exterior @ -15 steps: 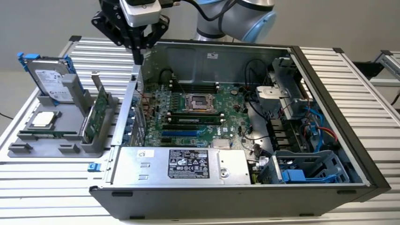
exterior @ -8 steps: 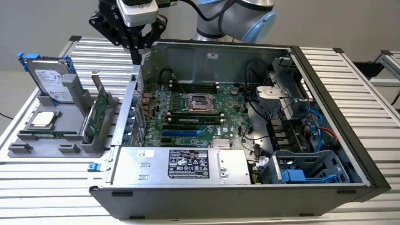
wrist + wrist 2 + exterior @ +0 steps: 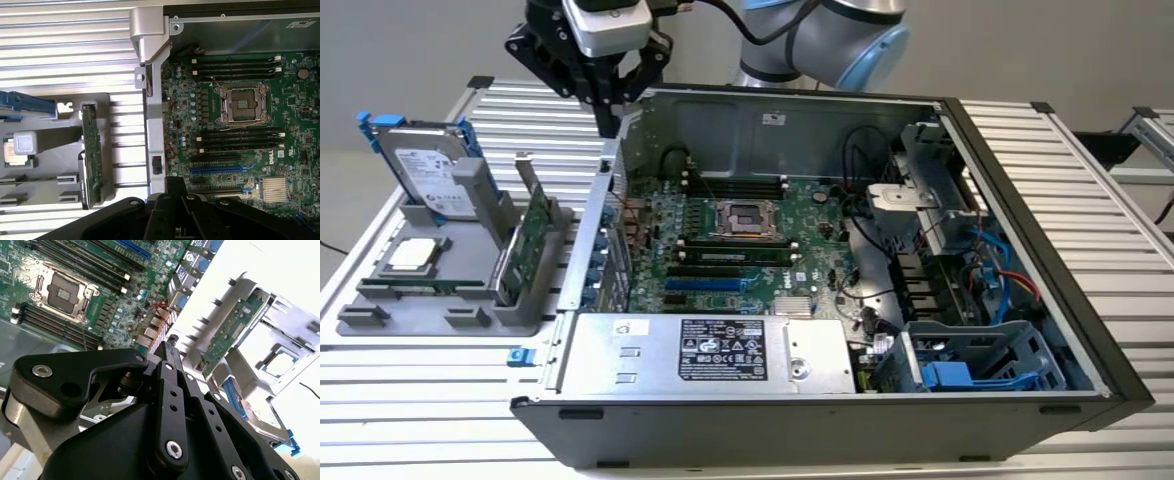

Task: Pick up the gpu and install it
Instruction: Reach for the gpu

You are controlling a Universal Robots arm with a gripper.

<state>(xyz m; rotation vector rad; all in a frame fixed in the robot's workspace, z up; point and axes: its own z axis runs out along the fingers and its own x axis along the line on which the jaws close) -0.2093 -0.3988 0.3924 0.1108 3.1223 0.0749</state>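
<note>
The gpu (image 3: 534, 238) stands on edge in a slot of the grey holder (image 3: 400, 305), at the exterior view's left of the open computer case (image 3: 1067, 300). Its green board face shows in both wrist views (image 3: 227, 337) (image 3: 91, 150), with the silver bracket end at the holder's far side. My gripper (image 3: 607, 124) hangs above the case's wall beside the holder, higher than the gpu and apart from it. Its black fingers (image 3: 170, 352) are pressed together, shut on nothing. The motherboard (image 3: 720, 250) lies flat in the case, its blue card slots (image 3: 707, 285) bare.
A silver hard drive (image 3: 427, 172) in a blue frame leans at the holder's back, and a square processor chip (image 3: 411, 256) lies in front of it. A power supply (image 3: 707, 350) and drive cage (image 3: 974, 360) fill the case's near side. Cables (image 3: 1001, 280) run at the exterior view's right.
</note>
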